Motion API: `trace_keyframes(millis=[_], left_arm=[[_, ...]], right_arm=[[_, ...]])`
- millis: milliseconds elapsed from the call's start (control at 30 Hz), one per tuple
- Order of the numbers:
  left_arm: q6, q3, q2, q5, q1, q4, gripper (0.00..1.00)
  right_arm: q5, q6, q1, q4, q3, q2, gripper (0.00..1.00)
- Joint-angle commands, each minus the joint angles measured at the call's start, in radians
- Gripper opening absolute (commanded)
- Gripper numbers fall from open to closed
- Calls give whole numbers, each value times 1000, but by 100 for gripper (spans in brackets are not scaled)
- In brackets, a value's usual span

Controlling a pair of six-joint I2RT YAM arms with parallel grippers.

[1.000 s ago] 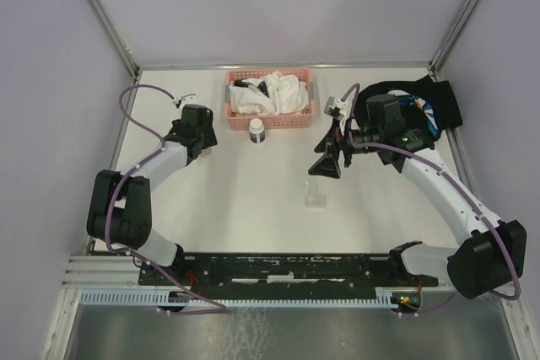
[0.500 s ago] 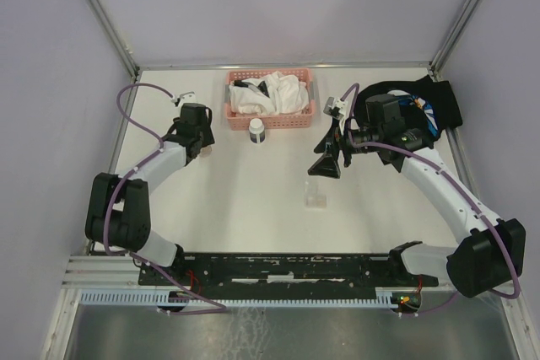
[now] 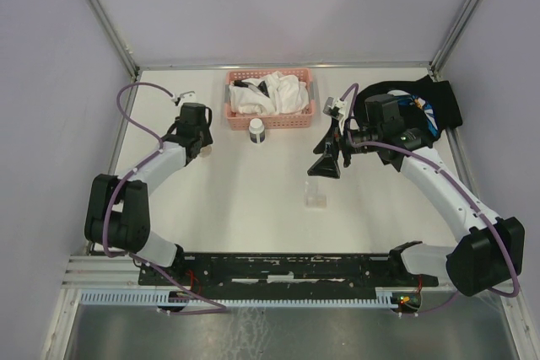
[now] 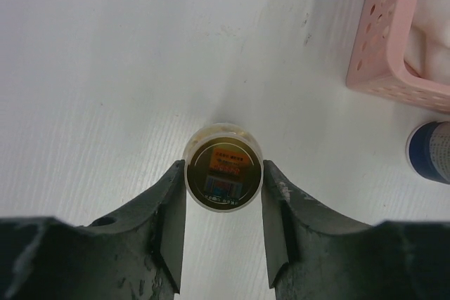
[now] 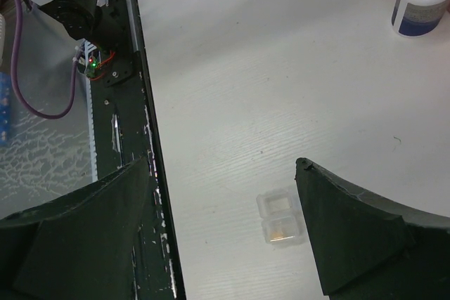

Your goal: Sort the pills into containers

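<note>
Pinch on pill jar [image 4: 223,182], left gripper [image 4: 223,172] pressed to both its sides.
Nearest the bases, clear box [image 3: 315,198] flat on white table [image 3: 245,200], well apart from every edge, below wide-spread right gripper [image 5: 221,166]; orange jar label (print unreadable); farther, blue-labelled white bottle [image 3: 256,131] just before pink basket [image 3: 270,115].

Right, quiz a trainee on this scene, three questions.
1. True or false: the bottle stands inside the basket.
2. What sits between the fingers of the left gripper? A) jar B) box C) cloth
3. Is the right gripper open or shut?

Key: 1 false, it stands on the table in front of the basket; 2 A; 3 open.
</note>
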Motion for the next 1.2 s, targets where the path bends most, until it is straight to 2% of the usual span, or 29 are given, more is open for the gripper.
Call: trace_keyframes(millis=[0,33,133,267,500,600,667,833,1000,1167], left_arm=[[-27,39,-42,-6,-6,4,24],[-33,39,-47,0,-8,0,19],[-62,19,-94,37,-23,-7,11],[-140,-70,-234,237,-24,44,3],[-297,-299,-505,695,-29,187,3],[-373,-409,-607,869,-55,325,3],[-425,-474,-662,923,-110,443,3],[-477,-551,-680,869,-315,678,3],[-470,-533,-610,627,-486,742,3],[-498,-521,-557,471,-577,834,3]], right_arm=[[-29,12,-4,43,28,3,94],[-28,11,-4,43,28,2,94],[-30,4,-4,37,27,3,94],[-27,-59,-4,15,24,-8,93],[-38,-216,-4,30,-41,-55,95],[-64,-335,-2,48,-91,-87,99],[-107,-410,-3,68,-131,-119,99],[-140,-487,1,81,-170,-175,99],[-117,-507,7,89,-176,-213,99],[-116,-496,23,105,-180,-220,99]])
